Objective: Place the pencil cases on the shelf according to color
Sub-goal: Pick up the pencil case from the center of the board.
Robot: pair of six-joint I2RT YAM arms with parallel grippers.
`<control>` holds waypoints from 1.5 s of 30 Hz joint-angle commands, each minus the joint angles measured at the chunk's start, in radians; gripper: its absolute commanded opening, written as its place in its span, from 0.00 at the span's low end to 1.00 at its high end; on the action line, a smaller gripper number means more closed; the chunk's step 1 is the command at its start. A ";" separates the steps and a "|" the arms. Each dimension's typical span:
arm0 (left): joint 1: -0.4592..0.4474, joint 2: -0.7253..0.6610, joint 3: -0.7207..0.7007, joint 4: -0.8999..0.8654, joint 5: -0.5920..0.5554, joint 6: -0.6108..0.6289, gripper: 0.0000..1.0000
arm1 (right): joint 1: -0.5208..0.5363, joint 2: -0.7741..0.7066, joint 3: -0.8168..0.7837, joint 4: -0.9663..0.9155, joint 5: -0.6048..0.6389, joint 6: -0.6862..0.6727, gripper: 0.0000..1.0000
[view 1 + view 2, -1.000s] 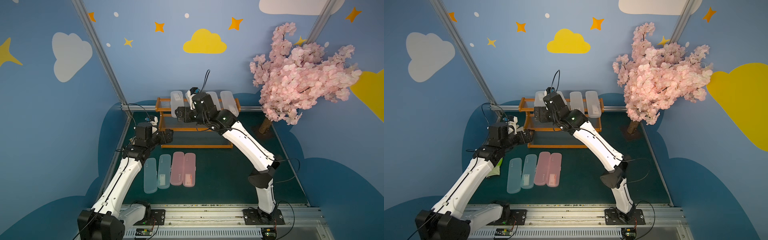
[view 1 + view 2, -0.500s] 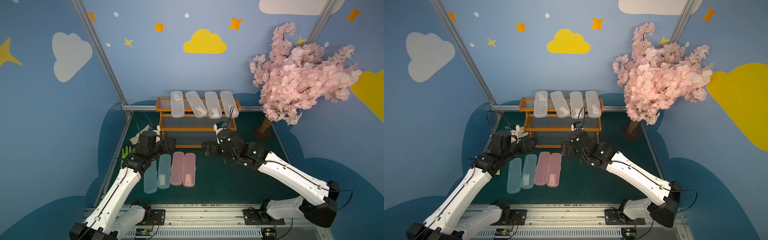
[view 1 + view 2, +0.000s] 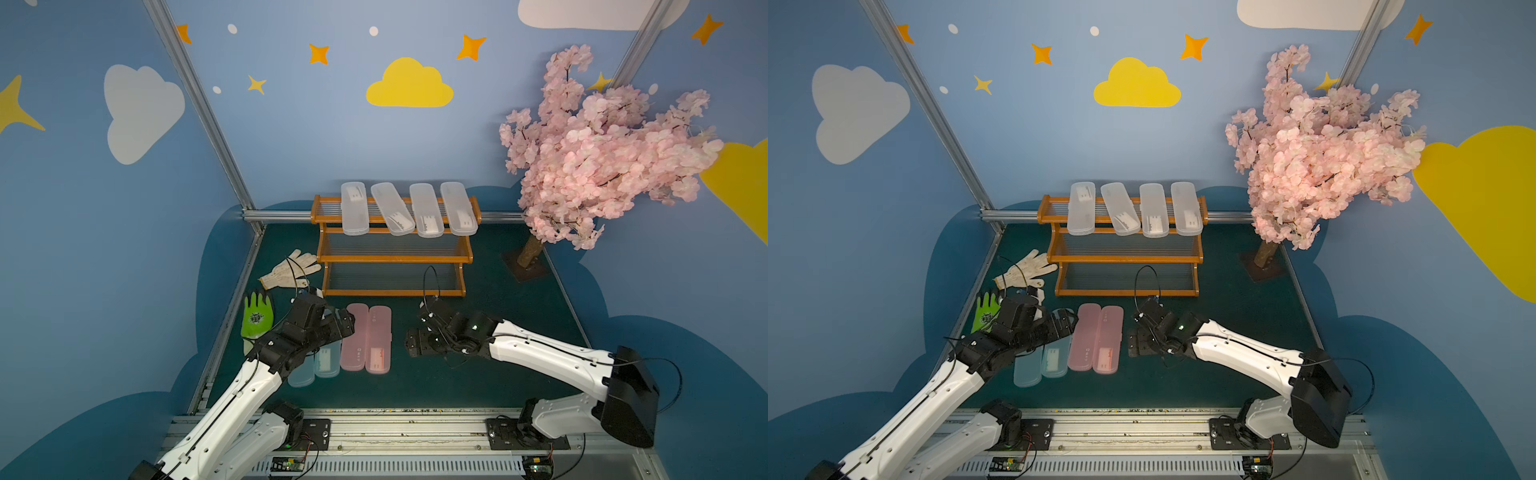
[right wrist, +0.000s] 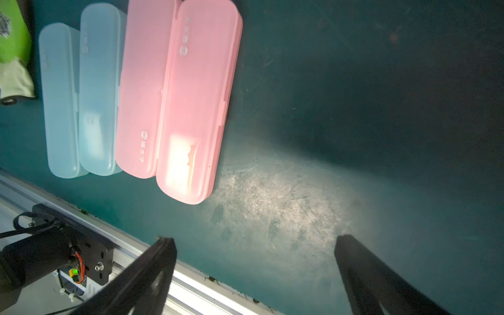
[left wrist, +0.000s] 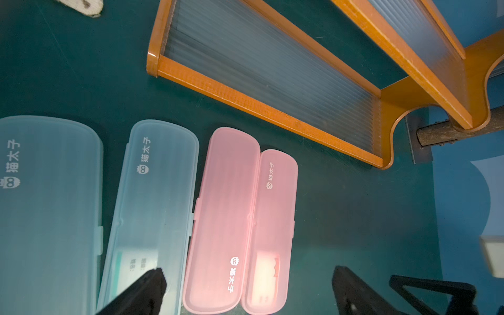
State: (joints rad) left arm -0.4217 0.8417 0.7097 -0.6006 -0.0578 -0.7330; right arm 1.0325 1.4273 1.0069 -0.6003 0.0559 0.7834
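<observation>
White cases: four [image 3: 354, 208] lie side by side across the top tier of the shelf [image 3: 395, 259], near ends poking past its front rail, the second from the left skewed
Pink cases: two [image 3: 355, 349] lie flat on the desk [image 3: 395, 386] just in front of the shelf, long sides touching
Blue cases: two [image 5: 152, 204] right beside the pink pair, also touching, half hidden under the left arm in both top views
Left pincer [image 3: 344, 323]: spread wide, holding nothing, low over the far ends of the inner blue and pink cases
Right pincer [image 3: 409, 345]: spread wide, empty, over bare desk near the outer pink case
Gloves: a white glove [image 3: 291, 270] and a green glove [image 3: 257, 318] lie off to the left of the cases
Could go wrong: I reckon the cases sit so tight that a finger finds no gap, so a squeeze may catch two at once or shove the neighbour askew; the smooth plastic might slip; an arm reaching for a lower tier could clip the overhanging white ends and tip one off
</observation>
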 commanded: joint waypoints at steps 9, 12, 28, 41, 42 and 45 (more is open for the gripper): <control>0.092 -0.011 0.045 -0.079 -0.073 0.113 1.00 | 0.131 0.381 0.294 -0.003 -0.001 0.012 0.96; 0.165 -0.011 0.048 -0.079 -0.007 0.139 1.00 | 0.141 0.474 0.377 -0.026 0.008 0.041 0.96; 0.209 -0.043 -0.035 0.006 0.137 0.063 1.00 | 0.144 0.612 0.441 -0.262 0.123 0.103 0.96; 0.189 -0.060 -0.044 0.004 0.115 0.049 1.00 | 0.134 0.398 0.194 -0.103 0.100 -0.004 0.98; 0.189 -0.059 -0.042 0.003 0.115 0.050 1.00 | 0.136 0.402 0.205 -0.111 0.100 -0.003 0.99; 0.187 -0.064 -0.042 0.001 0.115 0.053 1.00 | 0.148 0.404 0.214 -0.092 0.091 -0.010 0.99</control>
State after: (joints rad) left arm -0.2314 0.7887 0.6765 -0.6052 0.0673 -0.6815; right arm 1.1675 1.8282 1.2076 -0.7063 0.1596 0.8024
